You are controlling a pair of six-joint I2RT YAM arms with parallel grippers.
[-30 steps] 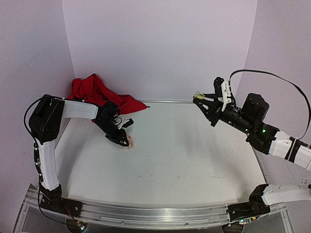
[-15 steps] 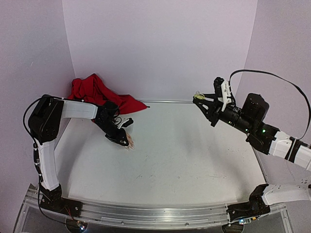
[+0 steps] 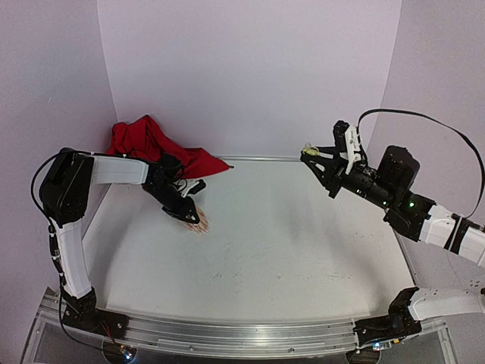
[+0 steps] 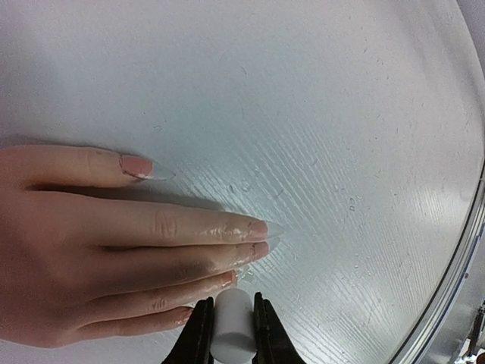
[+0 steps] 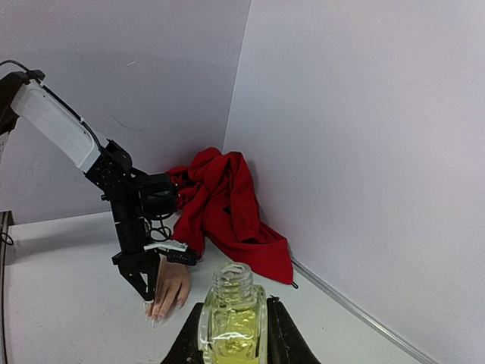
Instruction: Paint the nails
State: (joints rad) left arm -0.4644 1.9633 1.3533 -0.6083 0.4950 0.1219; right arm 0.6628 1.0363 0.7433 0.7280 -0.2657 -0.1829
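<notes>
Visitor: Location of the mannequin hand [image 3: 198,221]?

Colleague: Left half of the white table [image 3: 303,250], palm down, fingers pointing toward the middle of the table. A red cloth [image 3: 148,142] lies bunched in the far left corner, against the wall.

Visitor: Condition of the nails [image 4: 138,164]?

Colleague: Long and pointed. In the left wrist view, the nail on the finger set apart at the top is pink with a clear tip. The nails on the next fingers look glossy, and their tips lie close to the table surface.

Visitor: State of the left gripper [image 4: 231,303]?

Colleague: Jaws clamped on a white cylinder [image 4: 229,341], which sits between the two black fingers. The cylinder's far end is just beside the tips of the lower fingers of the mannequin hand. I cannot tell whether anything touches a nail; the view does not show it.

Visitor: And the right gripper [image 5: 233,334]?

Colleague: Raised above the right side of the table, well apart from the mannequin hand. Jaws closed on a small glass bottle [image 5: 232,315] of yellowish liquid. The bottle stands upright with its neck open.
</notes>
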